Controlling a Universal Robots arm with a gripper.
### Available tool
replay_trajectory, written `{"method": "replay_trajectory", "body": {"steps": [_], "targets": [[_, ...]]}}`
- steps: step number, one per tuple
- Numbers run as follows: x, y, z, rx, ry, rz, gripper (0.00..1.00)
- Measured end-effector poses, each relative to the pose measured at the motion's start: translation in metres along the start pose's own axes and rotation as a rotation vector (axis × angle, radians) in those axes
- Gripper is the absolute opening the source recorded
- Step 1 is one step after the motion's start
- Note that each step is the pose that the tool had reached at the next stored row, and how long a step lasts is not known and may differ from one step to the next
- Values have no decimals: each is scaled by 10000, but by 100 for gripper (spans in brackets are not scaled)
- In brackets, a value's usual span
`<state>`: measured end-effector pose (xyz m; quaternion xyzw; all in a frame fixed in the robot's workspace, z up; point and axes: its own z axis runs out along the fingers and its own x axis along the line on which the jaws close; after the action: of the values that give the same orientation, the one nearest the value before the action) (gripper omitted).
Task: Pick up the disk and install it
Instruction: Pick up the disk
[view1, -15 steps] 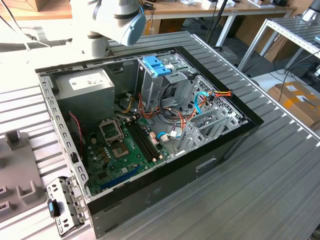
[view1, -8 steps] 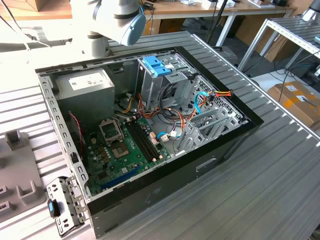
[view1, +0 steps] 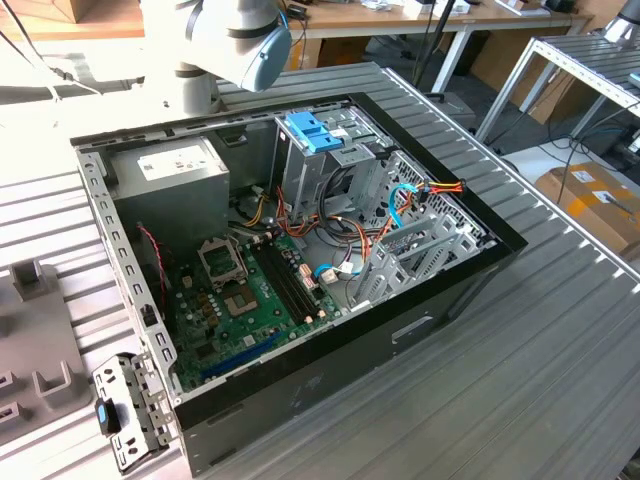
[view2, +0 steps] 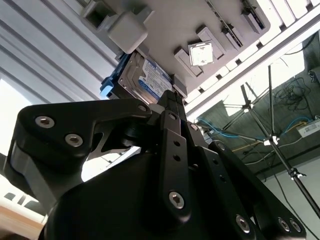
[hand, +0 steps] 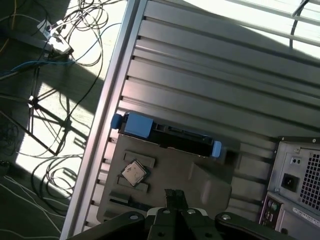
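Gripper (hand: 175, 194) is closed on nothing, fingers together, hanging over the grey fixture tray (hand: 200, 175). Next out is a loose processor chip (hand: 134, 173) in a tray pocket, close to the approach line. Beyond it the disk (hand: 167, 136), dark body with blue rails, runs along the tray's far edge on the slotted table (hand: 225, 65). It looks to be touching the tray. Can't tell if it lies flat or on edge. Not picked yet.

Step in hand, as I read it, is the grasp:
- open the fingers before descending
- set the jaws square to the disk's long sides, centred between the blue ends
- stay clear of the tray wall and the chip
- grip the rigid sides, not the label face

In the exterior view the tray sits at 9 o'clock from the open PC case (view1: 400, 345). Inside the case the drive cage (view1: 330, 175), topped by a bare blue bracket (view1: 315, 132), is at 12 o'clock and the power supply (view1: 170, 180) at 10 o'clock. The arm (view1: 235, 35) is beyond the case at 11 o'clock.
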<state>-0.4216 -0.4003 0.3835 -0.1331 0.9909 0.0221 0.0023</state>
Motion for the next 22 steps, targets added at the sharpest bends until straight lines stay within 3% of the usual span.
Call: {"method": "replay_trajectory", "body": {"steps": [22], "targets": [[0,0,0,-8,32,-739,11]]}}
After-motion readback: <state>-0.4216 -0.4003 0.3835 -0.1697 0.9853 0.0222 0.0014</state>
